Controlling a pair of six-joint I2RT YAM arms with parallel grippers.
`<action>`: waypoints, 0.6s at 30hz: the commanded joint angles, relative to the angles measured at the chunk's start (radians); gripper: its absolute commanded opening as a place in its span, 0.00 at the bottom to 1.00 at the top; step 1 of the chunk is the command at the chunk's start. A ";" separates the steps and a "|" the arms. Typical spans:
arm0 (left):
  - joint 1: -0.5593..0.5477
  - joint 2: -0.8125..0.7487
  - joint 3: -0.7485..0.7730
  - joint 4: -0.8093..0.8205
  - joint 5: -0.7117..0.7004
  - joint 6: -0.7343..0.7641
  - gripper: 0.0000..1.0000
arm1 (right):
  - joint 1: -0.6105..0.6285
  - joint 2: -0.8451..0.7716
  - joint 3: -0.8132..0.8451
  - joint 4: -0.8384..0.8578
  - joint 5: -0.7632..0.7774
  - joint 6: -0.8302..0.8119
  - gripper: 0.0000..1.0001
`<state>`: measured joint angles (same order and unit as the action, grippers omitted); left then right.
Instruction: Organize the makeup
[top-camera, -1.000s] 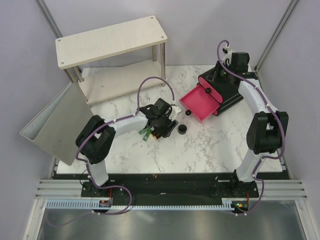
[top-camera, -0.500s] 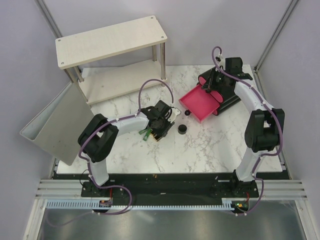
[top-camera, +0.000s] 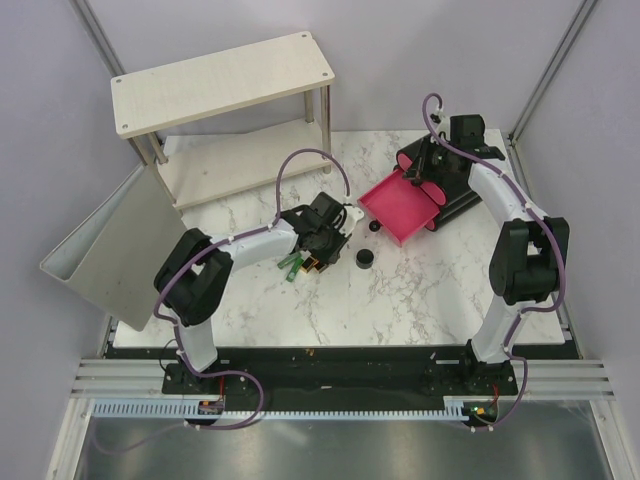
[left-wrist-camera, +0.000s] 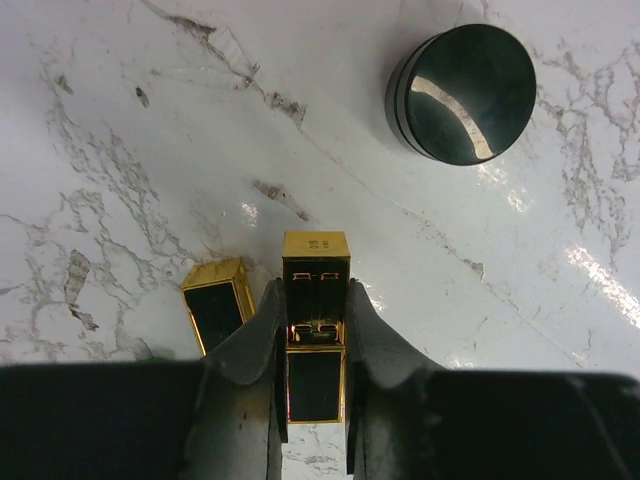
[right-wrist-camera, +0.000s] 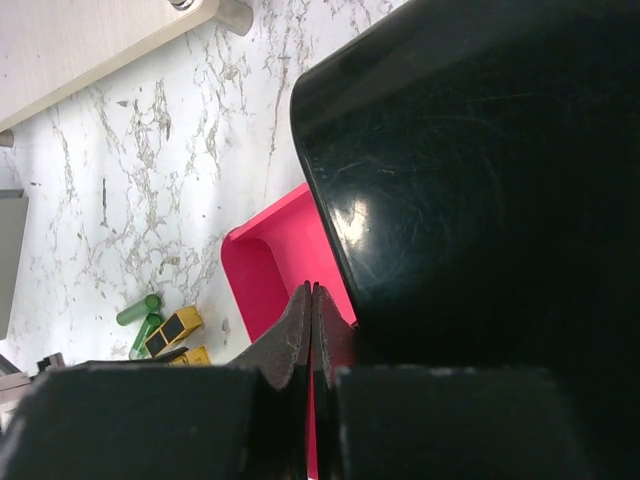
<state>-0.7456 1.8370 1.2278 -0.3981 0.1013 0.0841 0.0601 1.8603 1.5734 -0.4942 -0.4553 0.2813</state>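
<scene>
In the left wrist view my left gripper (left-wrist-camera: 315, 292) is shut on a black-and-gold case (left-wrist-camera: 316, 262) lying on the marble. A second such case (left-wrist-camera: 214, 312) lies just left of it, and the round black jar (left-wrist-camera: 462, 92) stands ahead to the right. From above, the left gripper (top-camera: 322, 243) is at mid-table beside the green tubes (top-camera: 290, 266), with the jar (top-camera: 365, 259) to its right. My right gripper (right-wrist-camera: 311, 290) is shut on nothing, hovering over the open pink drawer (right-wrist-camera: 265, 270) against the black box (right-wrist-camera: 480, 180).
A small black item (top-camera: 376, 225) lies by the pink drawer (top-camera: 398, 205) of the black box (top-camera: 455, 185). A two-level wooden shelf (top-camera: 225, 85) stands at the back left, and a tilted grey bin (top-camera: 110, 240) hangs off the left edge.
The left jaws have narrowed onto the black-and-gold case. The right arm shifted slightly left over the box early on, then stayed still.
</scene>
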 joint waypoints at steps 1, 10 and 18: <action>0.005 -0.048 0.048 0.002 -0.015 0.020 0.02 | -0.011 -0.013 -0.023 -0.086 0.020 -0.053 0.00; 0.003 -0.051 0.081 0.001 -0.018 0.037 0.02 | -0.011 -0.118 -0.075 0.014 -0.253 -0.080 0.00; 0.003 -0.030 0.139 -0.008 -0.023 0.049 0.02 | -0.009 -0.180 -0.076 0.069 -0.410 -0.077 0.00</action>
<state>-0.7456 1.8294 1.3067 -0.4149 0.0872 0.0978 0.0498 1.7512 1.4937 -0.4816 -0.7422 0.2195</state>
